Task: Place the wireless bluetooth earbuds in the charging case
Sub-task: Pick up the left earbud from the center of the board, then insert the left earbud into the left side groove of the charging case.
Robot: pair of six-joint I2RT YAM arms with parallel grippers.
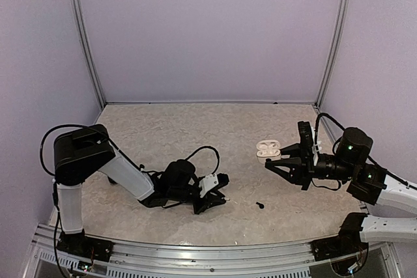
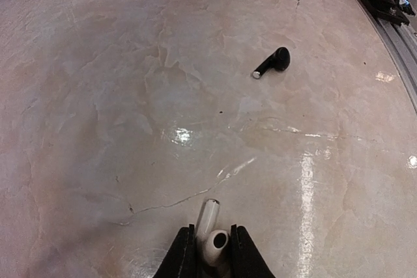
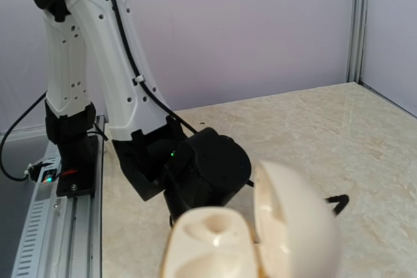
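My left gripper [image 2: 211, 231] lies low over the table and is shut on a white earbud [image 2: 213, 237], whose stem points forward between the fingers. In the top view this gripper [image 1: 220, 197] is left of centre near the front. A black earbud [image 2: 272, 62] lies on the table ahead of it, and it also shows in the top view [image 1: 260, 205]. My right gripper [image 1: 279, 159] holds a white charging case [image 1: 267, 149] with its lid open, above the table. In the right wrist view the case [image 3: 215, 245] fills the bottom, sockets empty, and hides the fingers. Other earbuds are out of view.
The left arm [image 3: 98, 76] and its black wrist [image 3: 205, 170] stand beyond the case in the right wrist view. An aluminium rail [image 1: 195, 252] runs along the front edge. Purple walls [image 1: 208, 30] close the back and sides.
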